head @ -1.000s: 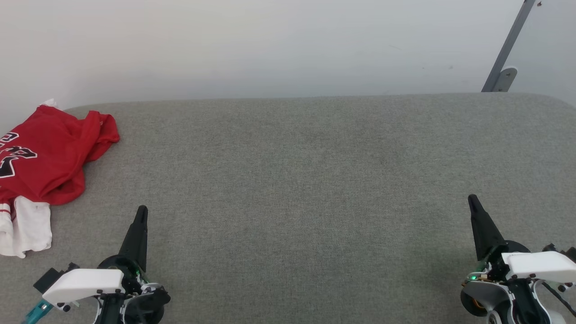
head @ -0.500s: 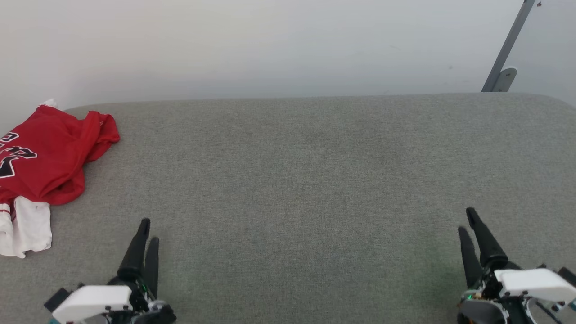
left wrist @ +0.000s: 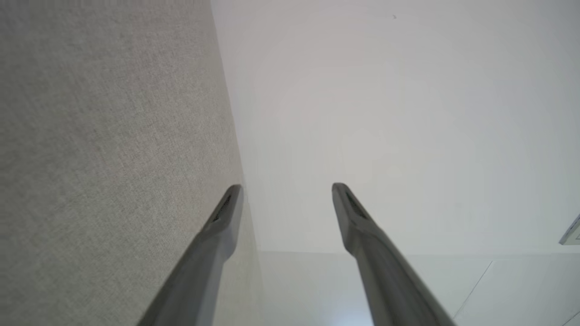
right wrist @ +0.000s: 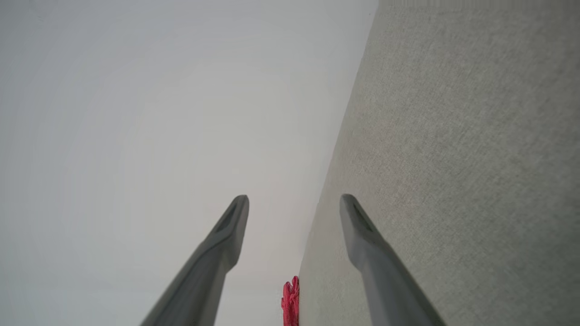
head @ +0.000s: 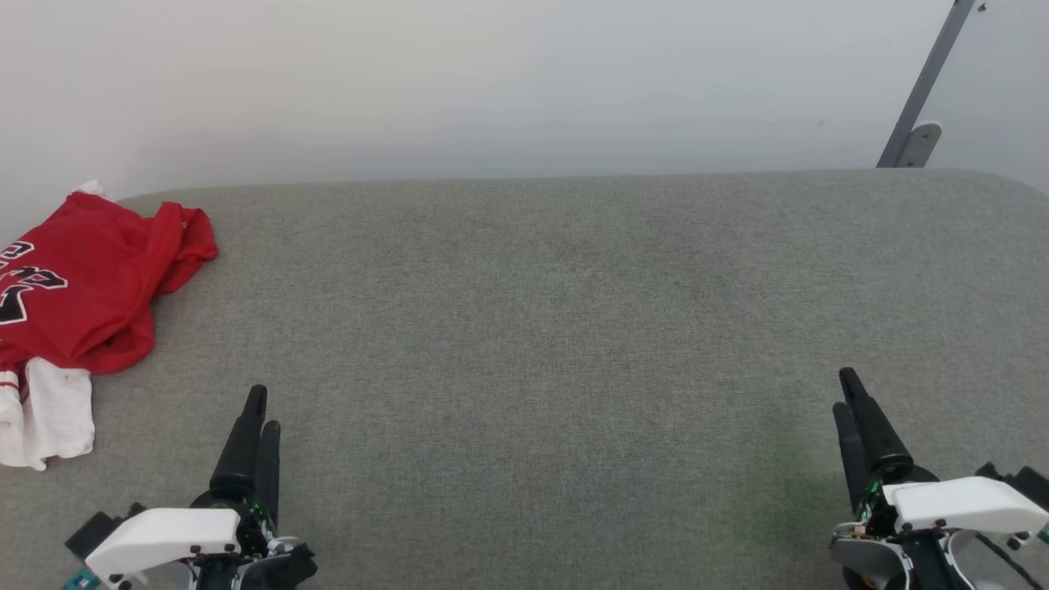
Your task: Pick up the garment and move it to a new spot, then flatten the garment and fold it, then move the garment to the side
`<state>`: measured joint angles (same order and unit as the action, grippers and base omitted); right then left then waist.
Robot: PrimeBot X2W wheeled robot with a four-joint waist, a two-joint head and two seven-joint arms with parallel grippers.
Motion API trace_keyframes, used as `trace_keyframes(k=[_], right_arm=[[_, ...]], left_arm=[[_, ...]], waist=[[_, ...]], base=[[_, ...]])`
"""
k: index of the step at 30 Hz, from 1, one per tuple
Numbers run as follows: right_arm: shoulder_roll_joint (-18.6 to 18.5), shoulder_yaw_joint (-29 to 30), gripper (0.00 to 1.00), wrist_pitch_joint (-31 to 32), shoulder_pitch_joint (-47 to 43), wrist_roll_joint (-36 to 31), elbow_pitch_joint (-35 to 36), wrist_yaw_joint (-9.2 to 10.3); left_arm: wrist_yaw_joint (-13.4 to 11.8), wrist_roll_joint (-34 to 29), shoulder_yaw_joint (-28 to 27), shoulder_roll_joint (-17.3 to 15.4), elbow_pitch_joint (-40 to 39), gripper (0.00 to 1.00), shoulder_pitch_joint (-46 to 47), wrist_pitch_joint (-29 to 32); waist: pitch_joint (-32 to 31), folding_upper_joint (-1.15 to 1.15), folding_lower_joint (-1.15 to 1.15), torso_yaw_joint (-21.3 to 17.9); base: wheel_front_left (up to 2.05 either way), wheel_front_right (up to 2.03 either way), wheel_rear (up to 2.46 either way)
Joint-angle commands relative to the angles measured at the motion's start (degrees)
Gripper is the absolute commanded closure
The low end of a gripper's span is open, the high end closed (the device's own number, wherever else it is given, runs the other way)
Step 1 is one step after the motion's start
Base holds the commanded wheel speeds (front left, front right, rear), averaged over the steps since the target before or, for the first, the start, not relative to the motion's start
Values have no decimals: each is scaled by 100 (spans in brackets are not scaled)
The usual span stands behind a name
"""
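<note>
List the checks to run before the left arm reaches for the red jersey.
1. Is the left end effector open and empty: ok.
2. Is the right end effector open and empty: ok.
3. Is the garment untouched and resting on the grey surface: ok, crumpled at its far left.
4. Is the whole garment in the head view: not ok, the left edge cuts it off.
5. Is a collar or hem exposed to grasp: cannot tell.

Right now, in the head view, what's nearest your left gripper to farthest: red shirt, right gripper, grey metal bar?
From the left gripper:
1. red shirt, at the left edge.
2. right gripper, lower right.
3. grey metal bar, far upper right.
</note>
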<state>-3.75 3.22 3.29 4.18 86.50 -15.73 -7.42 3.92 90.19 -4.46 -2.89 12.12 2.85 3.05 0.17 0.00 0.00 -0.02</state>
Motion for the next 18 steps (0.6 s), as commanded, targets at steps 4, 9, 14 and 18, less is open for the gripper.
trace_keyframes(k=[4,9,14,18], right_arm=[[-150,-151,0,-156,209,-578,34,-6],[-232,-254,0,-207,276,-1082,-20,-6],[-330,-340,0,-246,370,-1680,-75,-6],[-387,-398,0,-262,427,-2110,-104,-6]], left_arm=[[-203,-493,133,-221,-205,0,25,-168],[-363,-940,271,-362,-249,0,39,-278],[-562,-1528,425,-530,-288,0,61,-400],[-712,-2005,545,-677,-283,0,63,-490]], waist=[[-1,0,0,0],[0,0,0,0],[-6,0,0,-1],[-14,0,0,-5]], base=[[0,0,0],[0,0,0],[0,0,0],[0,0,0]])
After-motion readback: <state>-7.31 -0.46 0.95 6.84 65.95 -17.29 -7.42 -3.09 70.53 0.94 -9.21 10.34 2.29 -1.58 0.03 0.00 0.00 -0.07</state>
